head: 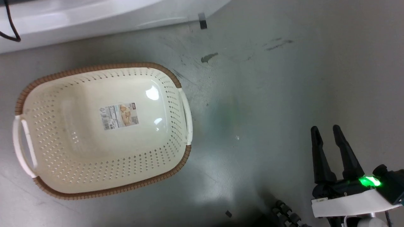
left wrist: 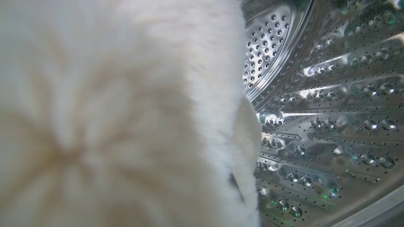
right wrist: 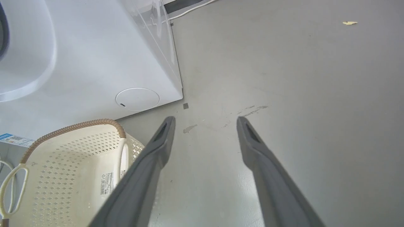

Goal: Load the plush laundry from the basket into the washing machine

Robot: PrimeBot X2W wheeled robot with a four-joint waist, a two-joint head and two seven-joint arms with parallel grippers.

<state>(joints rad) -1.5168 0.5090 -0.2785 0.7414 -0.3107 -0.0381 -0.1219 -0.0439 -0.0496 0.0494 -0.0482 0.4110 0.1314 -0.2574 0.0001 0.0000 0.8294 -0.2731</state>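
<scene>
The basket [head: 94, 176] sits on the floor [head: 284, 78] before the washing machine [head: 79, 19]; the plush laundry [left wrist: 110, 110] lies inside its drum [left wrist: 331, 110].

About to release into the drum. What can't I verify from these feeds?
1. Left gripper, open or shut: in the left wrist view the plush laundry, close and blurred, covers its fingers.
2. Whether the plush rests on the drum: the bottom edge cuts off its underside.
3. Washing machine door opening: cropped by the head view's top edge.
4. Text on the basket label: too small.
</scene>
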